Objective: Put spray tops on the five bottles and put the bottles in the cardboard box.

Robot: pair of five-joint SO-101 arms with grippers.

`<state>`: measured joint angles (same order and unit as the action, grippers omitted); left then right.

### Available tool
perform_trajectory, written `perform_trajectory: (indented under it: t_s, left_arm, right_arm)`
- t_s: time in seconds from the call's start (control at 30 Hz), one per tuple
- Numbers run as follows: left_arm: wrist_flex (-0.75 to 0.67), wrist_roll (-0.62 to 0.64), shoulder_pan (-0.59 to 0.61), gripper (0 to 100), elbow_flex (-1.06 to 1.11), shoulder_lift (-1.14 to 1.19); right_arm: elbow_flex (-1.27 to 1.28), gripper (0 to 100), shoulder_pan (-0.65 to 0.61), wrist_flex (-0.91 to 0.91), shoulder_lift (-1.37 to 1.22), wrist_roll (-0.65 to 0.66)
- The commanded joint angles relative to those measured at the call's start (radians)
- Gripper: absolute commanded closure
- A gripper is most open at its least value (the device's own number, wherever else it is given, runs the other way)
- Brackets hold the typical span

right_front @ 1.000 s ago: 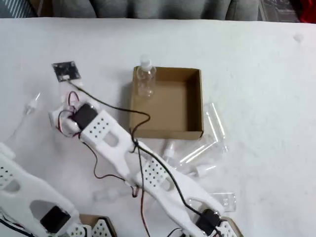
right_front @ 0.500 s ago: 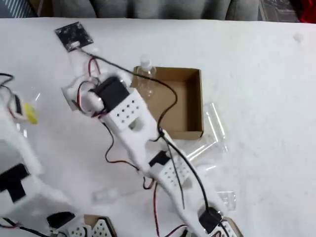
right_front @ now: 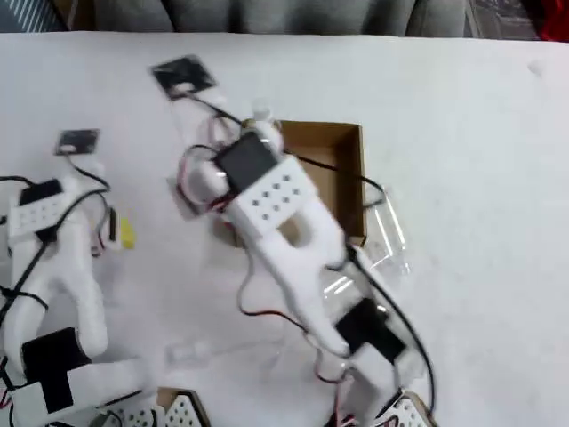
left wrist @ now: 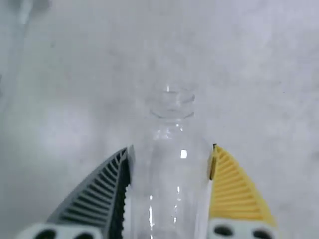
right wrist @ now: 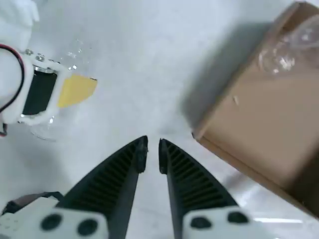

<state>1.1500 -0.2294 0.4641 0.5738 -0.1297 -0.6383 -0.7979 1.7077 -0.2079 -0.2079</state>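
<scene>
High view: cardboard box (right_front: 348, 182) sits mid-counter (right_front: 480, 133), open side up. Right arm (right_front: 284, 213) lies across its near-left part. Boxed bottle (right_front: 260, 114) is in the far-left corner, its white spray top showing past the arm. Loose bottles (right_front: 388, 221) lie flat just beside the box's right front corner, long axes slanting across the counter. Left arm (right_front: 53, 222) stands well left of the box, the yellow one of its fingers (right_front: 127, 233) on the box side.

Left wrist view: left gripper (left wrist: 170, 148) clamps the held bottle (left wrist: 172, 107) round its body, with the grey and yellow fingers touching either side. The bottle's long axis runs straight away from the wrist. The bare open neck is at the far end, with white counter beyond.

Right wrist view: right gripper (right wrist: 152, 145) hangs over counter just beside the box's outer corner. Its black fingers are narrow, a slit between the tips, gripping nothing. Boxed bottle sits against the box wall. The left gripper is farther off, apart.
</scene>
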Motion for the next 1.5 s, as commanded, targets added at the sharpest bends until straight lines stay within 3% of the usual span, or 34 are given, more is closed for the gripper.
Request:
perform_trajectory:
  t_s: [0.0,0.13,0.4,0.63,0.87,1.07,1.17,1.47]
  left_arm:
    - [-0.107,0.011,-0.079,98,0.068,-0.058]
    - [-0.149,0.006,-0.099,95,0.097,-0.059]
    - [-0.104,0.008,-0.096,65,0.103,-0.056]
    - [-0.011,-0.021,-0.094,64,0.041,-0.061]
    - [0.138,-0.063,-0.028,64,-0.201,-0.053]
    - [0.155,-0.063,0.054,64,-0.396,-0.033]
    - [0.176,-0.064,0.071,64,-0.519,0.065]
    - [0.330,-0.089,0.125,64,-1.094,0.541]
  right_arm:
    - [0.285,98.2,0.088,0.018,0.248,0.020]
    - [0.539,98.2,0.162,0.018,0.421,0.158]
    - [1.002,98.2,0.364,-0.102,0.700,0.310]
    - [1.313,98.2,0.493,-0.255,0.826,0.402]
    - [1.456,98.2,0.579,-0.325,0.886,0.417]
    - [1.461,98.1,0.740,-0.305,0.889,0.608]
    - [1.505,98.1,0.794,-0.312,0.898,0.638]
    - [1.639,98.1,0.800,-0.424,0.898,0.654]
